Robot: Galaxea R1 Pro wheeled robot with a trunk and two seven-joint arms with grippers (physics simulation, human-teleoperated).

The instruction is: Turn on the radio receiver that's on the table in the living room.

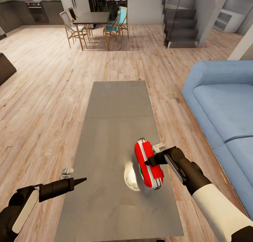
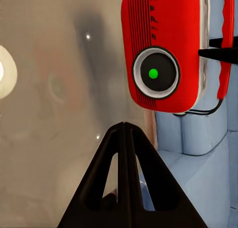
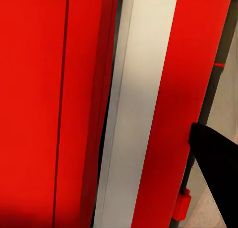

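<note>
The red radio receiver with white sides is over the near right part of the long grey-brown table. It looks raised a little off the top. My right gripper comes in from the right and is shut on its red top handle; one black finger lies against that handle. The round dial on the radio's face shows a green dot. It faces my left gripper, which is shut, points at the radio from the table's left edge and stands well apart from it.
A blue sofa runs along the table's right side. Light wood floor lies to the left. Far back stand a dark dining table with chairs, a staircase and kitchen units. A bright lamp reflection lies on the table top.
</note>
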